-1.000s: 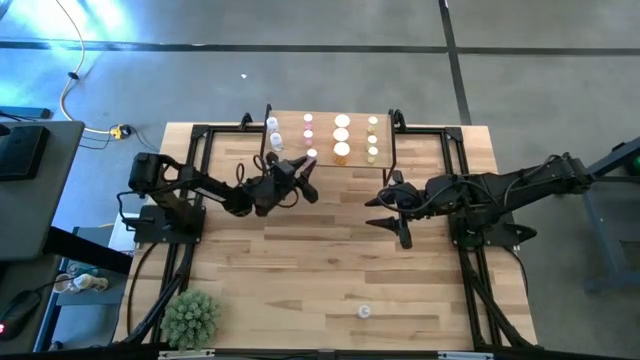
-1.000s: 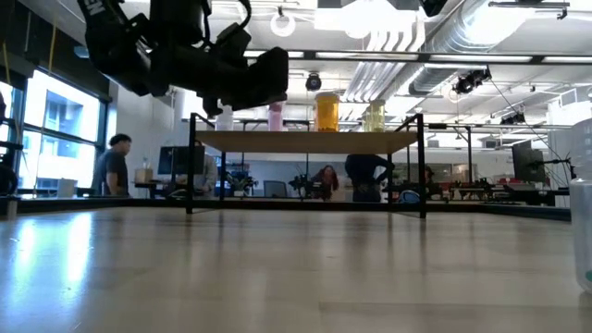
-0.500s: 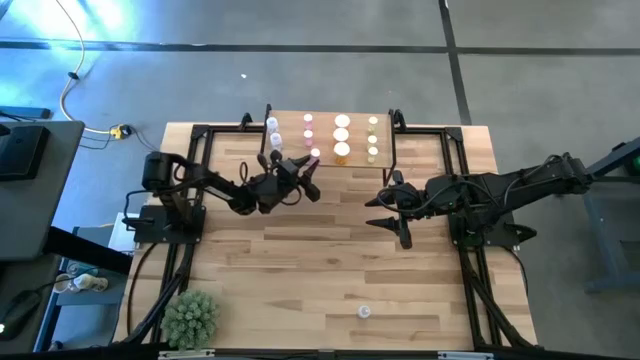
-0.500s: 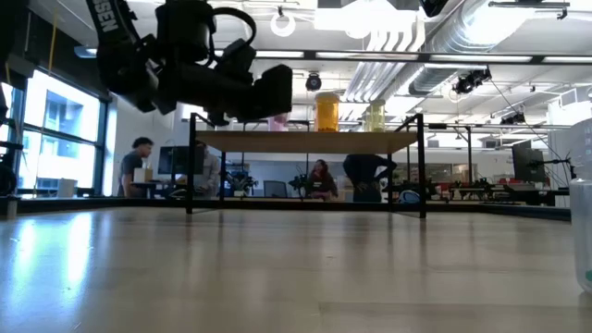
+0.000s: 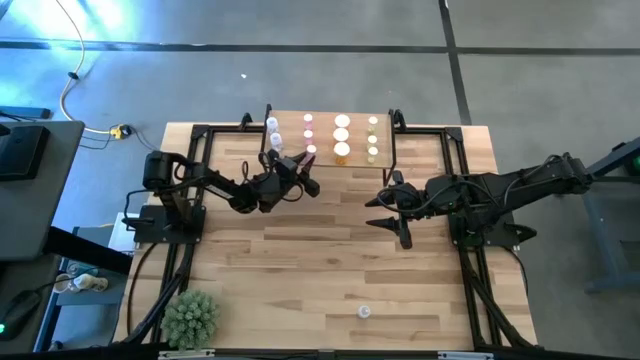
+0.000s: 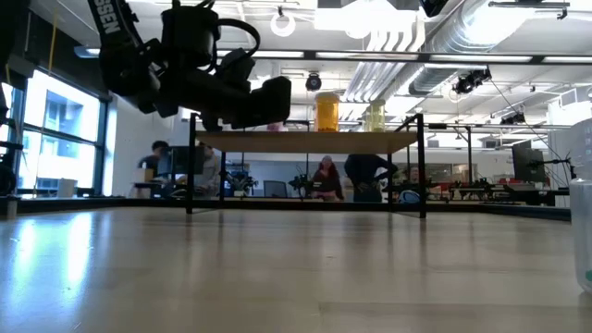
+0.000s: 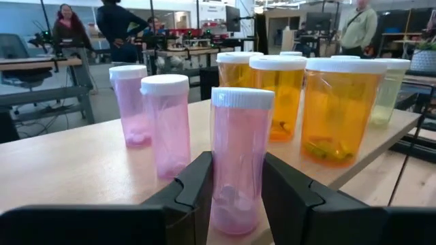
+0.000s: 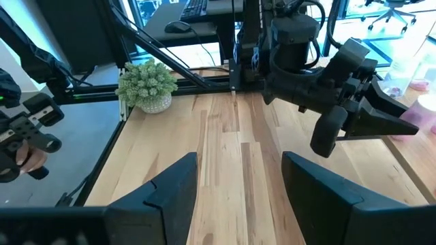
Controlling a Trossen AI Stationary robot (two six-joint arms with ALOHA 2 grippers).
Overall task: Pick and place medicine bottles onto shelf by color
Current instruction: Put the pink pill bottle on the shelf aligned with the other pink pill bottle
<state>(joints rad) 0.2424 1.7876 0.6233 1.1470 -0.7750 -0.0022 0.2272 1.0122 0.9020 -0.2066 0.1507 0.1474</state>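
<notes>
Your bench (image 5: 330, 270) was nearly cleared. The shelf (image 5: 325, 160) at twelve o'clock already carried most of the medicine bottles, sorted in columns: whitish ones (image 5: 271, 125) at the nine o'clock end, then pink (image 5: 308, 121), orange (image 5: 342, 122) and yellowish (image 5: 372, 122) toward three o'clock. The left hand (image 5: 309, 170) reached in at the shelf's six o'clock edge, its fingers (image 7: 199, 187) clamped on a pink bottle (image 7: 237, 163) that sat in line with the two pink ones beyond it; whether its base had touched the board, I could not tell. The right hand (image 5: 395, 213) hung over the bench near the shelf's four o'clock corner, fingers apart and empty. One small white-capped bottle (image 5: 364, 312) lay at six o'clock, unsorted.

Compared with a second before, your left arm had reached further toward the shelf, carrying the pink bottle closer in. The right arm had not moved.
</notes>
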